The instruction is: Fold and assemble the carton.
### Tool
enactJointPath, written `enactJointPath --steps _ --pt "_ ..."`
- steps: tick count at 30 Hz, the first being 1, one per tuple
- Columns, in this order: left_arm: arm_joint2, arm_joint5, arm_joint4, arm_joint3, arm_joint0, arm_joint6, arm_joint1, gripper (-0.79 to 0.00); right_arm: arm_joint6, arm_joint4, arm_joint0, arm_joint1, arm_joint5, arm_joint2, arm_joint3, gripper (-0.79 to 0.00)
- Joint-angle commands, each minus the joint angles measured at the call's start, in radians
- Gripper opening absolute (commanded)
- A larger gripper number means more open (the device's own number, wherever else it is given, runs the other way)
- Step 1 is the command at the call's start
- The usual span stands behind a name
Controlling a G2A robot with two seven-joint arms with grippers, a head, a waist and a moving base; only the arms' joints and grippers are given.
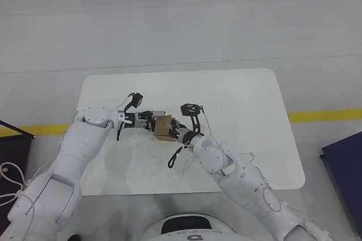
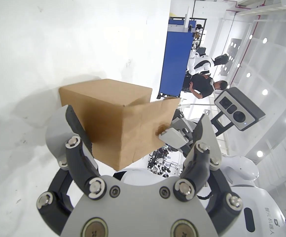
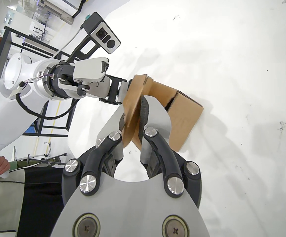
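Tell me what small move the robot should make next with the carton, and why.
Probably close the left gripper on the carton body. Its jaws straddle the carton, but only one jaw seems to touch it, while the right gripper pinches a loose flap. Bracing the body first should keep it from swinging when that flap is folded in.

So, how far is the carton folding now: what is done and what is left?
Done: the carton body already stands as a box. In hand: the right gripper pinches one loose flap; the left gripper straddles the body. Left: that flap is not yet folded shut.
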Motion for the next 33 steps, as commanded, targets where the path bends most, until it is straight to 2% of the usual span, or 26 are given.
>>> enactJointPath --steps 1,10,20,21,22,23,33 --pt "-0.001 0.002 0.003 0.003 0.0 0.001 0.0 0.0 0.007 0.015 -0.003 0.0 -0.005 0.008 0.001 -0.785" --pt "-0.035 -0.009 0.007 0.02 0.005 0.004 0.014 0.0 0.037 0.058 -0.026 0.005 -0.03 0.045 -0.005 -0.785" --pt "-0.054 0.009 0.037 -0.029 0.03 0.01 0.028 0.0 0.026 0.074 -0.035 0.003 -0.026 0.052 -0.017 -0.785" --pt "-0.055 0.012 0.046 -0.035 0.031 0.01 0.031 0.0 0.024 0.079 -0.037 0.003 -0.032 0.055 -0.018 -0.563" --pt "-0.056 0.014 0.06 -0.042 0.033 0.011 0.033 0.0 0.021 0.087 -0.041 0.004 -0.039 0.059 -0.02 -0.077" --pt "-0.055 0.018 0.078 -0.049 0.035 0.012 0.036 0.0 0.019 0.095 -0.046 0.004 -0.047 0.065 -0.024 0.0" --pt "-0.04 0.134 0.275 -0.204 0.074 0.053 0.066 0.0 -0.037 0.191 -0.134 0.025 -0.175 0.193 -0.029 0.0"
